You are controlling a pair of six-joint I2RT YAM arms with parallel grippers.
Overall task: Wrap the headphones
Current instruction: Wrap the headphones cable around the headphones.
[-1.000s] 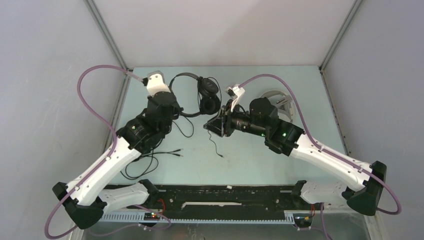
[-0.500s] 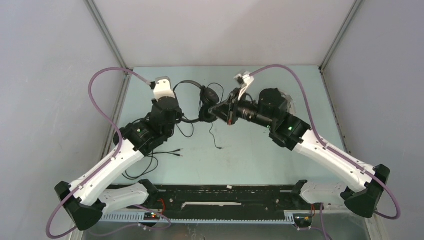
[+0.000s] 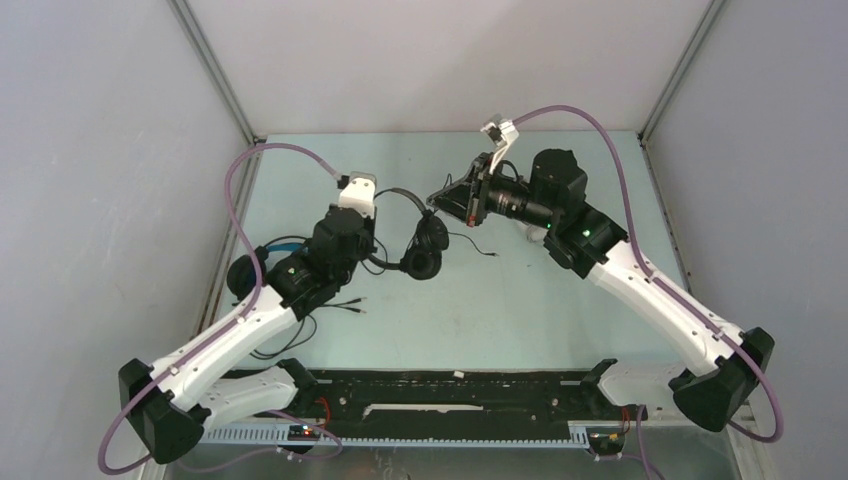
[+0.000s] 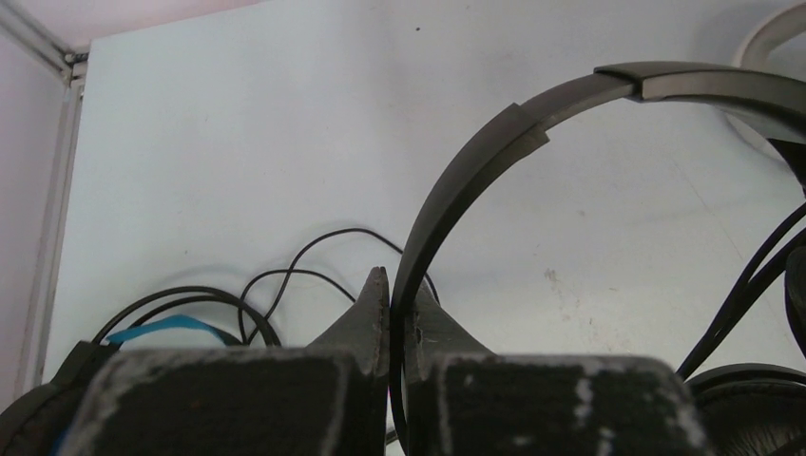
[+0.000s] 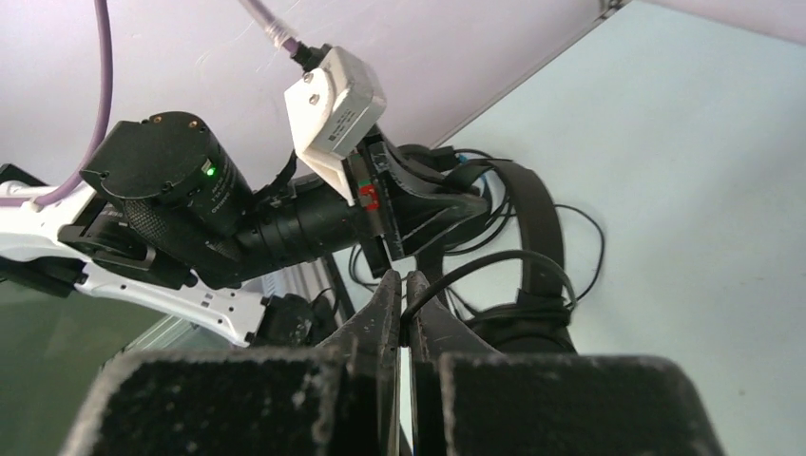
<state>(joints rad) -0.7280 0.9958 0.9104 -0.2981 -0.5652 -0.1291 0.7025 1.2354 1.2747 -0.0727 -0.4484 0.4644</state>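
Left wrist view: left gripper (image 4: 399, 285) is clamped shut on the headband (image 4: 532, 114) of the slim black headphones (image 3: 430, 235). The band arcs up just beyond its fingertips, earcups off to its right. Right gripper (image 5: 404, 285) is pinched shut on the thin cable (image 5: 475, 266), earcups just ahead of it. Likely step: winding the cable round the headset. To do it well, left holds the band rigid and right leads the cable taut in tight loops, clear of the left wrist. The loose plug end (image 3: 496, 256) below the right gripper could snag.
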